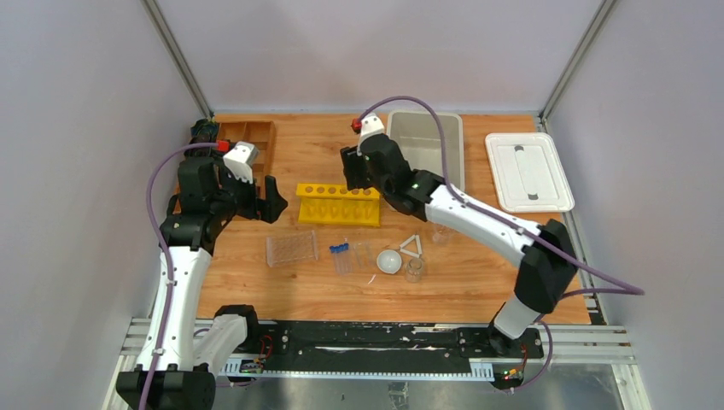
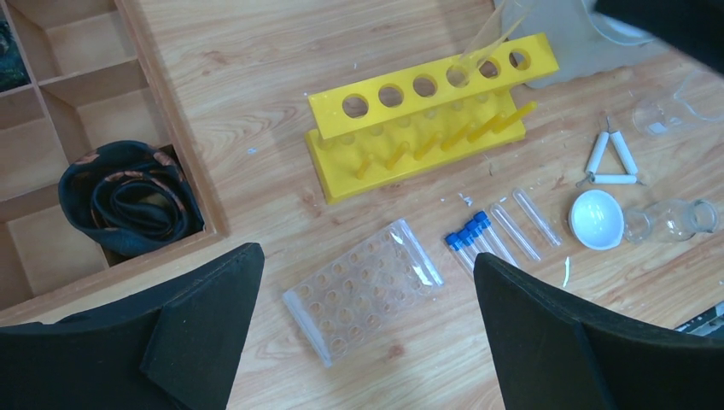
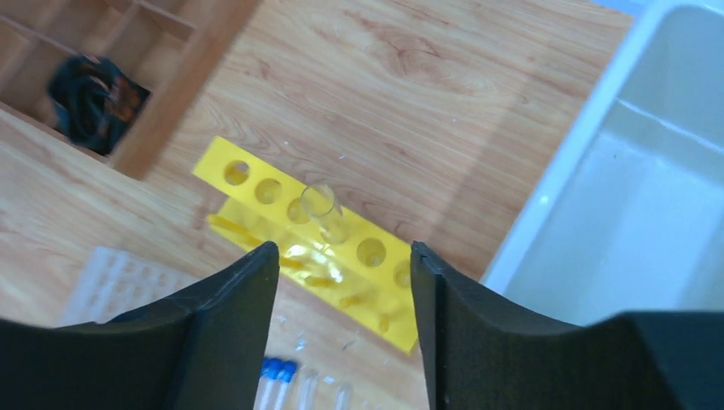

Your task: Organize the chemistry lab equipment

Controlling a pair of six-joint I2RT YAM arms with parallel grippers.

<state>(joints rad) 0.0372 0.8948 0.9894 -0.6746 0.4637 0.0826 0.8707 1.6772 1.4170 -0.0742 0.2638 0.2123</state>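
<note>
The thin clear open-topped tube [image 3: 324,212] sits tilted in a hole of the yellow plastic test-tube rack [image 3: 252,181]. The right gripper [image 3: 341,248] is spread either side of it, not touching. I'd back off straight up so neither finger clips that lean; the left gripper [image 2: 367,254] hangs wide open off to the side.

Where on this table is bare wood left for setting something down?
Bare wood lies behind the yellow test-tube rack, between the wooden compartment tray and the grey bin, and along the near edge before the clear well plate. Crowded: blue-capped tubes, white bowl, white triangle, beakers.
</note>
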